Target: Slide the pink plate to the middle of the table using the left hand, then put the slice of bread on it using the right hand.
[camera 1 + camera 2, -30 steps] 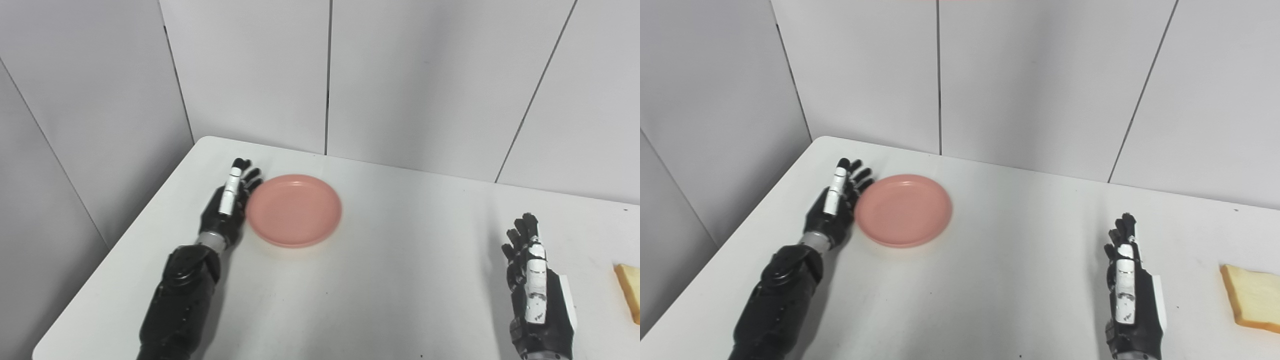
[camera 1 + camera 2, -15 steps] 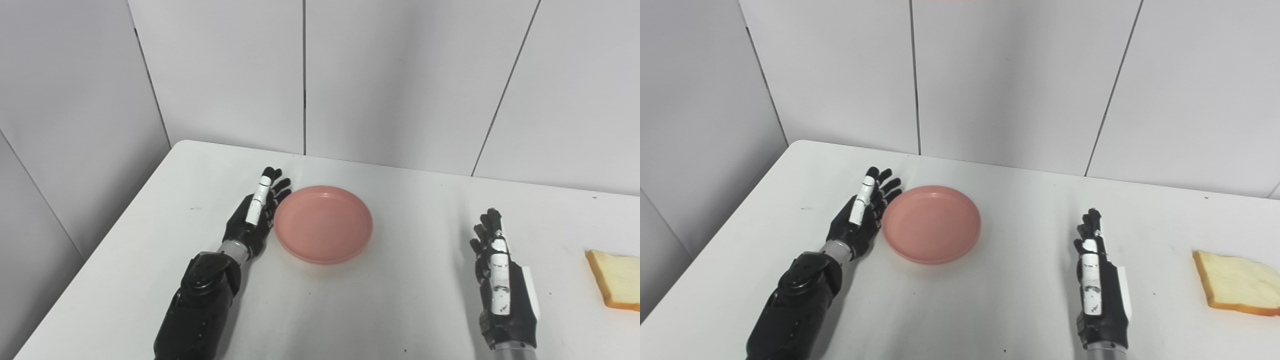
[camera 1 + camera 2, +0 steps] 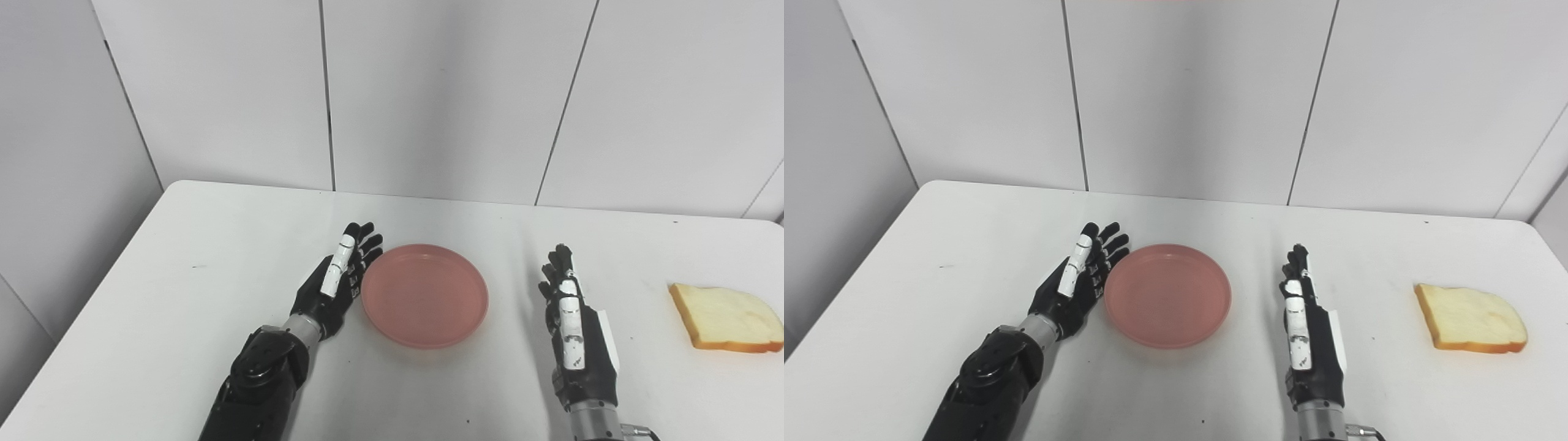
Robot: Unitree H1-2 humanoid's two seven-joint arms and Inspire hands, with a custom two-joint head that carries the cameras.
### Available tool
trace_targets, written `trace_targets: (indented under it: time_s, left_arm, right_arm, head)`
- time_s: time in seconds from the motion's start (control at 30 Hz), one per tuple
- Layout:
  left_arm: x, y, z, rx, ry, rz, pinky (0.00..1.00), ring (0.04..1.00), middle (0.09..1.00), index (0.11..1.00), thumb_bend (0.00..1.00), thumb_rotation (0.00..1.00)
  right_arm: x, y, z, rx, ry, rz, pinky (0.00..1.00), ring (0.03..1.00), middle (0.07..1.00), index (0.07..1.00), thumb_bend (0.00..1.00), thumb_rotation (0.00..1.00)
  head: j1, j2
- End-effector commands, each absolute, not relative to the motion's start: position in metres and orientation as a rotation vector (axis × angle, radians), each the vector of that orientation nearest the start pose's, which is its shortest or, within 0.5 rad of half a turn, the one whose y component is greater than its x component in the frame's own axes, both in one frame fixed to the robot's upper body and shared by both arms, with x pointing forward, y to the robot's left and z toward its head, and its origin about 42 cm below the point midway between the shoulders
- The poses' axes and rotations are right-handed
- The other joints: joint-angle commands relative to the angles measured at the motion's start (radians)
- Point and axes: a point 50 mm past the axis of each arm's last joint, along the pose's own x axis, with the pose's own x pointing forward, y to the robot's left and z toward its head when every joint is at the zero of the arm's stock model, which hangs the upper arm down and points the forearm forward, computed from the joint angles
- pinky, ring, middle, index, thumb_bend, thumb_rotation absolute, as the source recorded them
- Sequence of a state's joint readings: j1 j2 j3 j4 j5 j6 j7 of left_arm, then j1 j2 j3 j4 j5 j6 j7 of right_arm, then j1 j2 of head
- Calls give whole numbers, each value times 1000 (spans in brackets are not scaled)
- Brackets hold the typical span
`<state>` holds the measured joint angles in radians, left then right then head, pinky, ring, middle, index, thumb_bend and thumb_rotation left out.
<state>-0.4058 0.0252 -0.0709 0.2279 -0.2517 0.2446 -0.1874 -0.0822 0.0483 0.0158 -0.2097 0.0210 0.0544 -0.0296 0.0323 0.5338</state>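
tabletop (image 3: 968, 233): white, carries everything.
pink plate (image 3: 1167, 295): near the middle, empty.
left hand (image 3: 1078, 278): edge-on against the plate's left rim, fingers straight and slightly spread, holding nothing.
right hand (image 3: 1311, 334): idle, fingers extended together, empty.
slice of bread (image 3: 1470, 318): far right, well apart.
step: the slide looks nearly finished; next, the right hand must reach the bread.

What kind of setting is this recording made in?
Most likely a lab or test booth, not a kitchen: a plain white table boxed in by bare grey panels, with only a pink plate and a bread slice laid out.
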Motion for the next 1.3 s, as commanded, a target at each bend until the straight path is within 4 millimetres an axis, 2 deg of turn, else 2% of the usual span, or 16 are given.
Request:
trace_targets:
  time_s: [0.0, 0.4, 0.67, 0.93, 1.1, 1.27]
  left_arm:
    - [400, 136, 157, -174, 54, -454, 972, 962, 964, 964, 761, 959]
    - [395, 138, 141, -149, 88, -456, 1000, 990, 985, 990, 749, 988]
    - [391, 133, 145, -177, 10, -371, 978, 965, 967, 970, 769, 947]
    - [381, 130, 158, -155, -89, -283, 982, 985, 981, 985, 773, 983]
    - [368, 128, 166, -155, -126, -277, 989, 981, 985, 986, 770, 995]
    - [360, 127, 166, -124, -200, -238, 967, 968, 978, 976, 753, 982]
  right_arm:
    - [305, -183, 191, 93, -332, 6, 1000, 1000, 1000, 1000, 480, 1000]
    - [308, -184, 196, 114, -346, -17, 1000, 1000, 1000, 1000, 534, 1000]
    - [310, -188, 200, 118, -351, -32, 1000, 1000, 1000, 1000, 522, 1000]
    - [312, -197, 204, 110, -371, -37, 1000, 1000, 1000, 1000, 520, 1000]
    - [315, -206, 214, 72, -387, -42, 1000, 1000, 1000, 1000, 546, 1000]
    - [327, -224, 240, -1, -435, -40, 1000, 1000, 1000, 1000, 597, 1000]
  head:
    - [-13, 4]
    - [-62, 8]
    - [-82, 8]
    - [-102, 3]
    - [-124, 3]
    - [-167, -4]
